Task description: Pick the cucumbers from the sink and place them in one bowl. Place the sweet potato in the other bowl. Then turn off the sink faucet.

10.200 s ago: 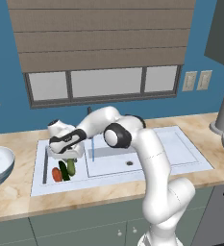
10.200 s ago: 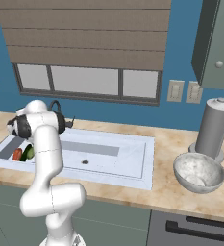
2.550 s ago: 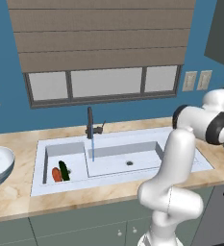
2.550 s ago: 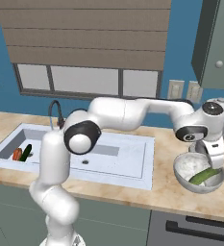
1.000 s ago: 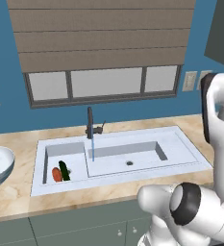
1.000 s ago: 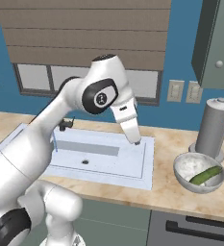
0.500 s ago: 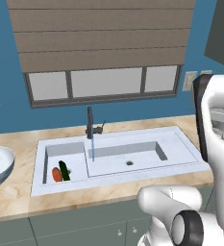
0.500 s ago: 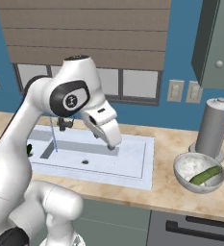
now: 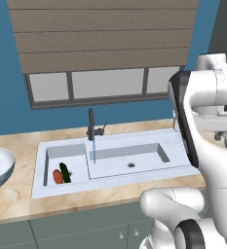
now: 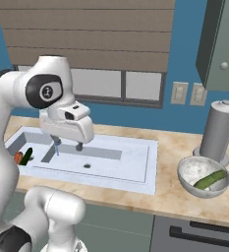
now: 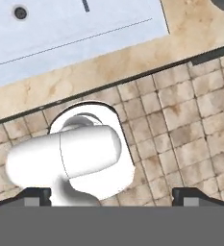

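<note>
So one cucumber (image 10: 210, 179) lies in the grey bowl (image 10: 186, 183); another cucumber (image 9: 65, 172) and sweet potato (image 9: 57, 176) remain in the sink (image 9: 110, 182); faucet (image 9: 91, 125) running; gripper (image 11: 111, 194) jaws apart, empty.

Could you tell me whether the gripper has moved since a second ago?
Yes. The gripper has swung left, from beside the bowl to above the sink.
</note>
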Tool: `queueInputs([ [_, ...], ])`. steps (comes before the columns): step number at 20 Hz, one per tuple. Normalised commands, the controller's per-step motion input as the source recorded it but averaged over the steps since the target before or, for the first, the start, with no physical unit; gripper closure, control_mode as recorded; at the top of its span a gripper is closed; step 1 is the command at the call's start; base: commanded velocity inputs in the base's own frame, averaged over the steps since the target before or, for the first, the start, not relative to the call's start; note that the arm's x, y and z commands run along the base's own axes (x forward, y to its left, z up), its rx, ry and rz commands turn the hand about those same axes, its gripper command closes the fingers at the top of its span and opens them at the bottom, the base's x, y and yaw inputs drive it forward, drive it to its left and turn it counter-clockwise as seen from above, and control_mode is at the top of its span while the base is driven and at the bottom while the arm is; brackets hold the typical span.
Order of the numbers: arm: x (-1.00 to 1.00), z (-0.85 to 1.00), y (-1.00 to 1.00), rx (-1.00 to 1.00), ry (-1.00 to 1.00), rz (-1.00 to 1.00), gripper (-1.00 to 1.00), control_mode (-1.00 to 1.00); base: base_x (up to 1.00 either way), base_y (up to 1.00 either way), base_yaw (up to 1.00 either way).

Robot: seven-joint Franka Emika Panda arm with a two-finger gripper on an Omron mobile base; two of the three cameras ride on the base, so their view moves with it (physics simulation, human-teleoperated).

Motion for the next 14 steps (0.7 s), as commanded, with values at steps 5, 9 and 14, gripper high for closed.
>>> queueInputs([
  [5,0.00,-0.01,1.00,0.21,0.21,0.37,-1.00,-1.00,0.00,0.00,0.00],
  [9,0.00,-0.14,0.94,0.25,0.17,0.39,-1.00,-1.00,0.00,0.00,0.00],
  [14,0.00,-0.51,0.88,0.22,0.02,0.37,-1.00,-1.00,0.00,0.00,0.00],
])
